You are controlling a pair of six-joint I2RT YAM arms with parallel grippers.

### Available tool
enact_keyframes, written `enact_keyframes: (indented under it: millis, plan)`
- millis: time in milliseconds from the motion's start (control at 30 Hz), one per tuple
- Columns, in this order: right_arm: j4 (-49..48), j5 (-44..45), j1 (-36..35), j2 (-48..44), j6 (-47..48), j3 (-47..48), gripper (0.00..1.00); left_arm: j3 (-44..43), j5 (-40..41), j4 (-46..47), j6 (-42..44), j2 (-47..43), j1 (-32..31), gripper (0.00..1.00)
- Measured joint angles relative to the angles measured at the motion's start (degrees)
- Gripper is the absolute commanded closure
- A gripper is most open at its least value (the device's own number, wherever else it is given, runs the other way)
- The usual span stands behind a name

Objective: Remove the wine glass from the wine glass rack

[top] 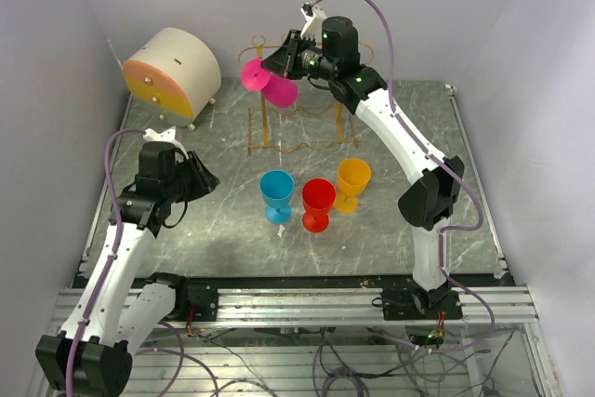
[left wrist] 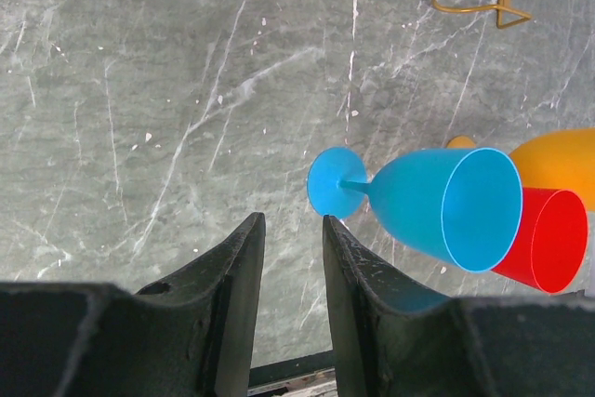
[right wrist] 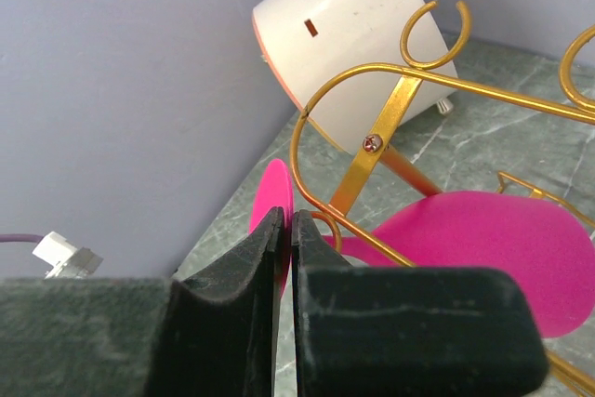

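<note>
The grey marbled desk [top: 232, 239] runs out of the top view at its near edge behind the arm bases; the cream box [top: 172, 67] stands at the far left corner, and the right wrist view cuts off its top; the gold wire rack [right wrist: 361, 178] stands at the far middle, its top rail partly covered from above by the right arm, with only its wavy lower bar showing in the left wrist view; the pink glass [top: 279, 90] is at the rack's left end, tilted and clear of the desk, foot up beside the top rail, its stem hidden behind rail and fingers; the right gripper [right wrist: 290, 220] is closed to a thin slit on the rim of that foot; the left gripper [left wrist: 293, 220] hovers part open over bare desk, holding nothing; the blue glass [top: 276, 191], red glass [top: 318, 200] and orange glass [top: 353, 178] stand upright in a close row before the rack; in the left wrist view blue covers much of red and the frame edge crops orange.
</note>
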State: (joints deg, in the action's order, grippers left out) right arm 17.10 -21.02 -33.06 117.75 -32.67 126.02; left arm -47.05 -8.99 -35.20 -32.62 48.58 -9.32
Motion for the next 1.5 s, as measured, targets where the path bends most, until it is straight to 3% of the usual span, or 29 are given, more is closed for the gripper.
enact_keyframes:
  millis: [300,667,1067,1500]
  plan:
    - [-3.78,-2.21,0.61,-0.9,-3.15,-2.89,1.0,0.0,0.02,-0.22,-0.02,-0.35,0.0,0.58]
    - [-10.19,-2.58,3.06,-7.08,-9.99,-14.1,1.0,-0.13,0.02,-0.52,-0.09,-0.85,0.0,0.58]
    - [-15.91,-10.73,4.09,-7.17,-13.0,-15.58,1.0,-3.69,-0.02,-1.07,-2.1,-2.47,0.0,0.57]
    - [-15.21,-16.35,4.17,-8.74,-11.91,-16.0,1.0,-5.84,-0.04,-1.31,-3.48,-3.17,0.0,0.57]
